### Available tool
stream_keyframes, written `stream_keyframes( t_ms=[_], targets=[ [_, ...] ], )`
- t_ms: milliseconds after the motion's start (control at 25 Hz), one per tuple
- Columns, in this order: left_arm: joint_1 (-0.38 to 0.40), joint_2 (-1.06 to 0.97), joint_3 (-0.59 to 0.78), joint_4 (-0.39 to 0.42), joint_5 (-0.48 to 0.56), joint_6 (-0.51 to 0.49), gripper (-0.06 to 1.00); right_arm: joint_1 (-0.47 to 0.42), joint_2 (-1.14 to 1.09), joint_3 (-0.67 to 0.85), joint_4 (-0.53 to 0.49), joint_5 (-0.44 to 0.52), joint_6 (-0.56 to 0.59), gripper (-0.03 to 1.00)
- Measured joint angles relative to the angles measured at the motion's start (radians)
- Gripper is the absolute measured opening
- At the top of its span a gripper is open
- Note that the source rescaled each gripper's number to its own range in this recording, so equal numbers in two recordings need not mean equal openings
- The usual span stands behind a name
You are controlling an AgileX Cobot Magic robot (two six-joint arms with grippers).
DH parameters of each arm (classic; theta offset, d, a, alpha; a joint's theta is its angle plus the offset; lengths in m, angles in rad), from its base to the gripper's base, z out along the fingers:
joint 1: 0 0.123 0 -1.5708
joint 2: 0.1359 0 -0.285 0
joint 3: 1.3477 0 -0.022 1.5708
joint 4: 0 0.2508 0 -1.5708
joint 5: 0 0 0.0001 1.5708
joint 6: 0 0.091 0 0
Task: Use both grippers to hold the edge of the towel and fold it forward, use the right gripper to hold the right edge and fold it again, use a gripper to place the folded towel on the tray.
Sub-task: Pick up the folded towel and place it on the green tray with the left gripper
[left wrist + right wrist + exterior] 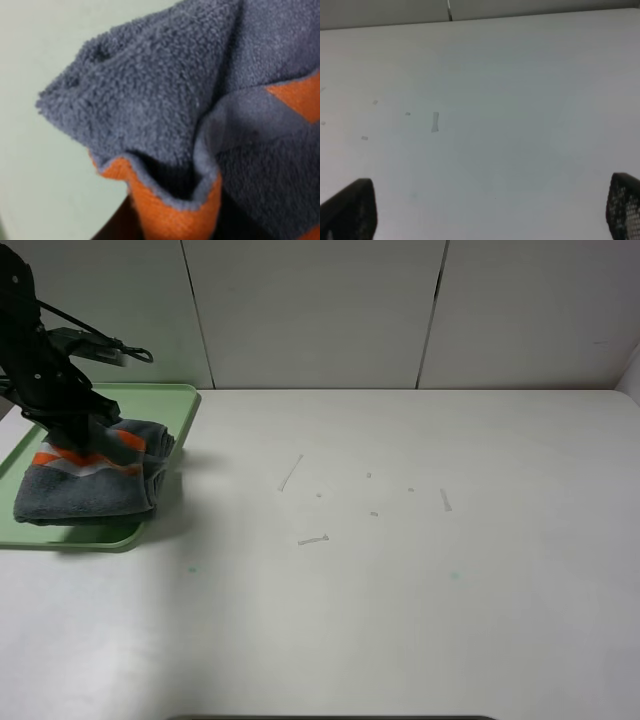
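Held folded just over the pale green tray [170,400] at the table's [400,590] left side, the grey towel [90,475] shows its orange and white stripes. The left gripper [82,430] pinches the towel's far edge, bunching the cloth. The right gripper [485,210] hovers above bare table, jaws spread wide, grasping nothing.

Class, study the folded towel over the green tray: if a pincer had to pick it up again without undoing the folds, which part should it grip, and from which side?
Probably the bunched far edge of the towel, approached from above. There the layers stack thickest and rise highest off the tray, so one pinch can catch them all; the left pincer already holds it there. The nearer edge lies flat and offers little to pinch.
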Motion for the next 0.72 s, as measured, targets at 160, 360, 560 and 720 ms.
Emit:
stream_keyframes(
  t_ms=[160, 360, 560, 720],
  targets=[
    [0.02, 0.0, 0.0, 0.0, -0.003, 0.006, 0.16, 0.0, 0.0, 0.0, 0.0, 0.0, 0.0, 1.0],
    [0.048, 0.0, 0.0, 0.0, -0.005, 0.008, 0.16, 0.0, 0.0, 0.0, 0.0, 0.0, 0.0, 1.0],
    [0.071, 0.0, 0.0, 0.001, -0.005, 0.008, 0.16, 0.0, 0.0, 0.0, 0.0, 0.0, 0.0, 1.0],
    [0.077, 0.0, 0.001, 0.001, -0.006, 0.008, 0.16, 0.0, 0.0, 0.0, 0.0, 0.0, 0.0, 1.0]
  ],
)
